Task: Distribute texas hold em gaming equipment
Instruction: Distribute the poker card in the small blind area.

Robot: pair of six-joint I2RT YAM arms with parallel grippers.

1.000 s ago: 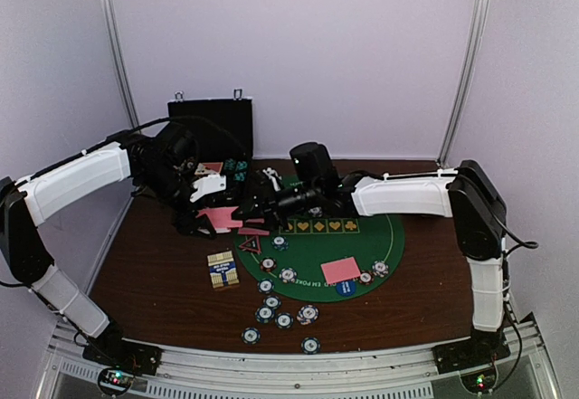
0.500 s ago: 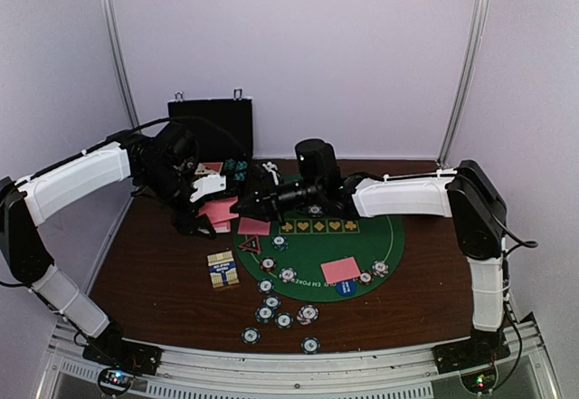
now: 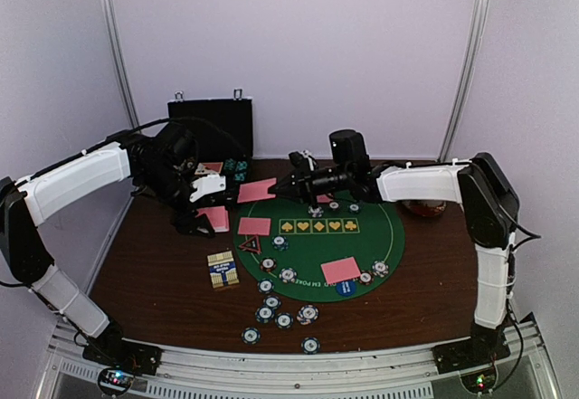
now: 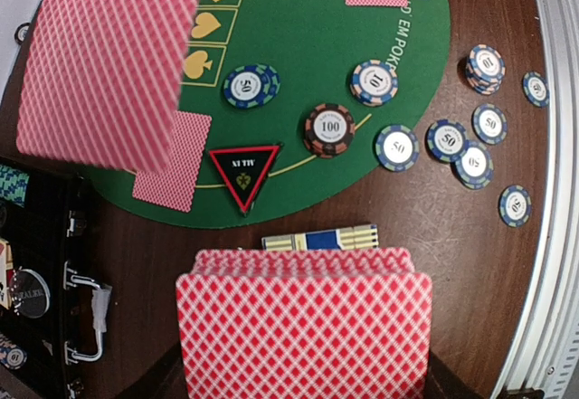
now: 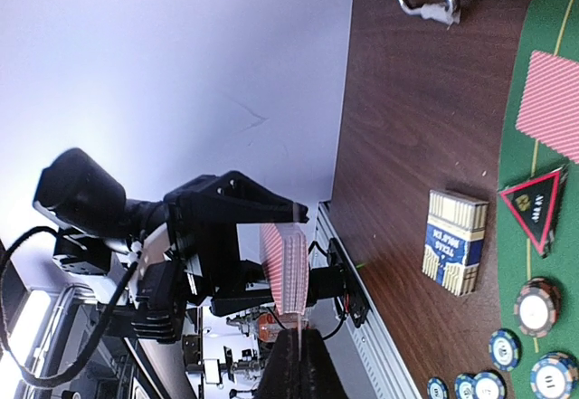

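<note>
the right gripper (image 3: 282,185) is pinching one pink-backed card (image 3: 257,190) in the air near the far left edge of the green mat (image 3: 380,236). the left gripper (image 3: 206,215) is clamping the deck of cards (image 4: 303,327) just beside the mat. the poker chips (image 4: 452,141) are lying near the front.

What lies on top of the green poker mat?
A face-down card at its left edge, another near the front, a red-edged triangle, a blue small-blind disc, several striped chips. The card in the right gripper hides the far-left part of the mat.
</note>
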